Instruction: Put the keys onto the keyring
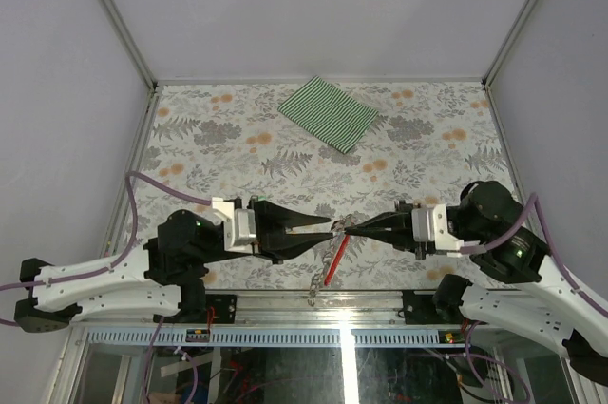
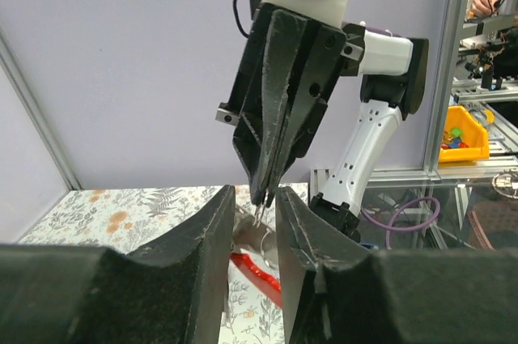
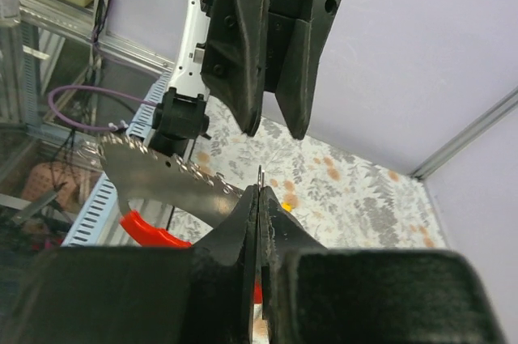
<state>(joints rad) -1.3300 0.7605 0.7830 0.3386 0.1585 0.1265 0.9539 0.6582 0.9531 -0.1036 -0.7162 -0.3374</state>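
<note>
- Only my right wrist view shows a serrated silver key blade point(image 3: 162, 182); right gripper point(image 3: 258, 192) pinched together.
- My left gripper point(image 2: 255, 194) stands apart near the red curved keyring strap point(image 2: 257, 273); green striped cloth point(image 1: 329, 113) well apart.

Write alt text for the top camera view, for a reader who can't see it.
Two arms point tip to tip over the near edge of a floral table: left end effector open, right end effector shut on a red keyring whose chain trails below. A green striped cloth lies farther back.

Arms tip to tip, left end effector point(image 1: 331, 228) slightly ajar, right end effector point(image 1: 349, 229) tight shut.
</note>
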